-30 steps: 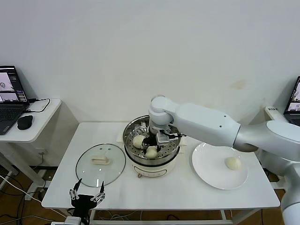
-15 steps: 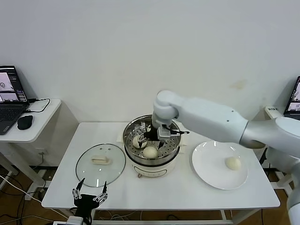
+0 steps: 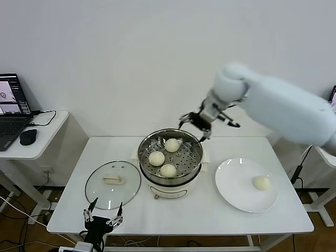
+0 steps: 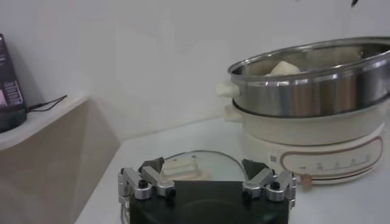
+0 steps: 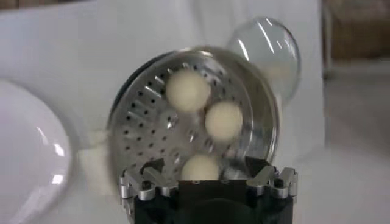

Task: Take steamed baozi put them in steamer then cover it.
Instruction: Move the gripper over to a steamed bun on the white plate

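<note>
Counted three baozi [image 3: 156,158] on the tray inside the steamer [image 3: 195,167], mid-tabletop [image 3: 210,215]; fourth baozi [image 3: 261,182] sat alone on the plate [image 3: 233,194] to the steamer's right, so approx. 3 of 4 loaded. Saw right claw [image 3: 202,122] raised above the steamer's far rim w/ fingers apart, holding nothing; left claw [image 3: 103,218] parked low at the tabletop's near-left edge, fingers also apart. Found cover [image 3: 112,184] flat on the tabletop just left of the steamer, off the pot; judged remaining: move last baozi, then fit cover.
</note>
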Tool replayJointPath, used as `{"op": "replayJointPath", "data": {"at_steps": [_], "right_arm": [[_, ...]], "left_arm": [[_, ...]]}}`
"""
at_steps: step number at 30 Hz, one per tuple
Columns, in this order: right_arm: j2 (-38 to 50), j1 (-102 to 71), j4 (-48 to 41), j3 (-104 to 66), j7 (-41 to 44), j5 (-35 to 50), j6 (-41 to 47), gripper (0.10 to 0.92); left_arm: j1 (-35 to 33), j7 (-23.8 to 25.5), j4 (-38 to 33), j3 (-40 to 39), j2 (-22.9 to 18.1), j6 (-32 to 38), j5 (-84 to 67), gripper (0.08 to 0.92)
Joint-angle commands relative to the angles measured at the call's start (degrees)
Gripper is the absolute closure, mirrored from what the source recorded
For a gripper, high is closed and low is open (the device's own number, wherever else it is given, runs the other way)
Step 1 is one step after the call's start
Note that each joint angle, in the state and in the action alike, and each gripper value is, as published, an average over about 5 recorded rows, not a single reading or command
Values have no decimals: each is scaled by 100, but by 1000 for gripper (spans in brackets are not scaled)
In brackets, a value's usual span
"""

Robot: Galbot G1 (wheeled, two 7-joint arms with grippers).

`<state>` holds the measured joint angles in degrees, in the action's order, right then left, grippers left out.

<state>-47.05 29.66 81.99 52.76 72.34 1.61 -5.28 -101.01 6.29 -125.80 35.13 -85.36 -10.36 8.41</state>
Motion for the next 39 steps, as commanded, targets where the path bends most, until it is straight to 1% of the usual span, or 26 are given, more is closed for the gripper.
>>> {"op": "replayJointPath", "data": {"at_steps": [1,4,9,13,17,21,25,32,39], "right_arm": [[1654,-427,269,-488,306,544,2607,203],[1975,-1124,230,-973,338,134,2850,203],[2206,-2380,90,-1872,364,-570,2736,202],[2157,-3257,-153,-2374,336,-1038,2597,203],[1919,-3827,-582,-2784,276,-1404,2440,202],[1557,-4116,-1104,-3018,152,-1659,2059,203],[1265,-4290,-1435,-3125,45,-1835,1798,203],[735,-4328,-2200,-3169,-217,-2086,1275,203],[435,-4294,-2533,-3113,-274,-2401,1101,202]], "left_arm": [[-119,22,-149,-26,84,-22,-75,177],[-112,87,-204,-38,113,-89,-185,177],[-75,180,-178,-60,140,-163,-230,177],[-98,189,-68,-97,180,-166,-218,177],[-122,188,25,-94,194,-164,-207,177],[-124,195,80,-56,192,-167,-196,177],[-117,200,152,-44,175,-170,-171,177],[-98,205,297,-49,153,-168,-131,177],[-75,207,416,-28,150,-163,-129,177]]}}
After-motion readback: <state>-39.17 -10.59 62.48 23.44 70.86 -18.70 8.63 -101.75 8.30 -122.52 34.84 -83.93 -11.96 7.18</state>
